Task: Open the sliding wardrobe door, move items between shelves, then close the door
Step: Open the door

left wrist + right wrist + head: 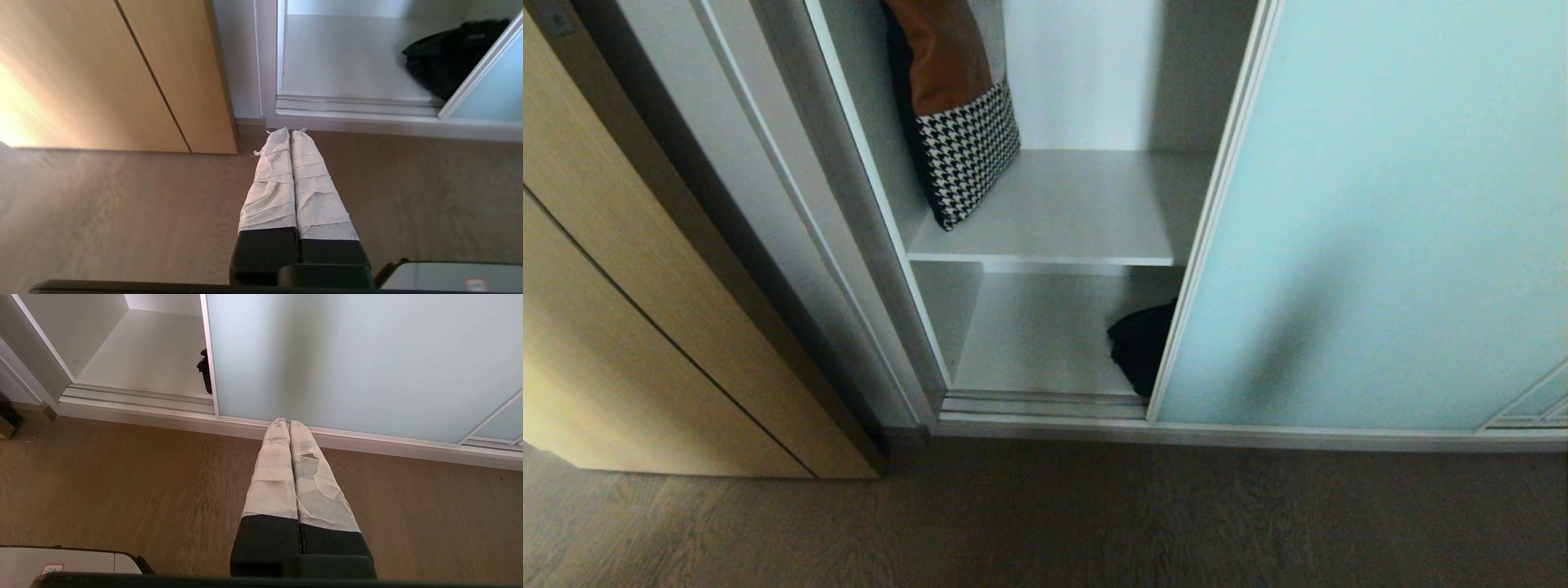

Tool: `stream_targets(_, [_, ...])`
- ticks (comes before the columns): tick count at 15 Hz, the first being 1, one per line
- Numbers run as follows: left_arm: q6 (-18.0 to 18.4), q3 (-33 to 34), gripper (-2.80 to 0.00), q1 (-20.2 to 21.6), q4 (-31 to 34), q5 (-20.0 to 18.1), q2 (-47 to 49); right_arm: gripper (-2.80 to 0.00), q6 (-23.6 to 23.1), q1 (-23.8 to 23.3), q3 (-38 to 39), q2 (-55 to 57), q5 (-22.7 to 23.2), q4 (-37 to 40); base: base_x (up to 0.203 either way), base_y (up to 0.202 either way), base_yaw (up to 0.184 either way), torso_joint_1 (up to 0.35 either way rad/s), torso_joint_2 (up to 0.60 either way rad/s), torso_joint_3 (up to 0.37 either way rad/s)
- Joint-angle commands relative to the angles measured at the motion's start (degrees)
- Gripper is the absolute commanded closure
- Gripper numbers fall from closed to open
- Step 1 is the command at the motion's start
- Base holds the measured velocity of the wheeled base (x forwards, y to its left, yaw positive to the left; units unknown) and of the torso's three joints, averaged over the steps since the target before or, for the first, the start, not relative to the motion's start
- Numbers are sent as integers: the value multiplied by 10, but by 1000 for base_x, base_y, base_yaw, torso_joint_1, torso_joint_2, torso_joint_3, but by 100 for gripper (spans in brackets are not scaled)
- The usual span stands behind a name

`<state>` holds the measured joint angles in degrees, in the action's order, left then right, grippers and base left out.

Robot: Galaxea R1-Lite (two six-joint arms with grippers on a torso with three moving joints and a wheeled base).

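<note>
The frosted aqua sliding wardrobe door [1372, 212] stands partly open, its silver edge [1213, 204] leaving the left bay exposed. A black fabric bag [1141, 343] lies on the lower shelf [1037, 335], half hidden behind the door edge; it also shows in the left wrist view [449, 53] and as a sliver in the right wrist view [204, 371]. The upper shelf [1078, 212] is bare to the right of a cushion. My left gripper [290, 132] is shut and empty, low above the floor before the track. My right gripper [284, 422] is shut and empty before the door. Neither arm shows in the head view.
A brown and houndstooth cushion [960, 114] leans on the upper shelf's left wall. A light wood cabinet front [645, 327] stands to the left of the wardrobe. The silver floor track [1045, 404] runs along the opening, with dark wood floor [1045, 523] in front.
</note>
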<state>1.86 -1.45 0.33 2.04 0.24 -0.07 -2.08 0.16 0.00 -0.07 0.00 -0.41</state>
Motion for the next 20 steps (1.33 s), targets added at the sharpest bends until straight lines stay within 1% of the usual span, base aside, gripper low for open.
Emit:
stream_targets(1, [24,-1,0,0,15,-4,2,0,0,0,1,1,0,0,0,0,0,0,0,0])
stream_targets(2, [40,-2,0,0,21,-11,2,0,0,0,0,1,0,0,0,0,0,0,0,0])
stream_targets(7, [15,0,0,0,15,-9,2,0,-2,0,1,0,-1,2,0,0,0,0,0,0])
stream_targets(10, [14,0,0,0,15,-9,2,0,-9,0,1,0,1,2,0,0,0,0,0,0])
stream_targets(13, [14,0,0,0,15,-9,2,0,1,1,-2,1,4,-2,0,0,0,0,0,0])
stream_targets(14, [14,0,0,0,15,-9,2,0,9,1,-22,3,14,-1,0,0,0,0,0,0])
stream_targets(15, [14,0,0,0,15,-9,2,0,22,1,-61,16,27,3,0,0,0,0,0,0])
stream_targets(16, [13,0,0,0,15,-9,2,0,48,1,-118,46,39,10,0,0,0,0,0,0])
stream_targets(18, [14,0,0,0,15,-9,2,0,101,9,-217,143,64,20,0,0,0,0,0,0])
stream_targets(20, [13,0,0,0,15,-9,2,0,141,31,-291,250,88,15,0,0,0,0,0,0])
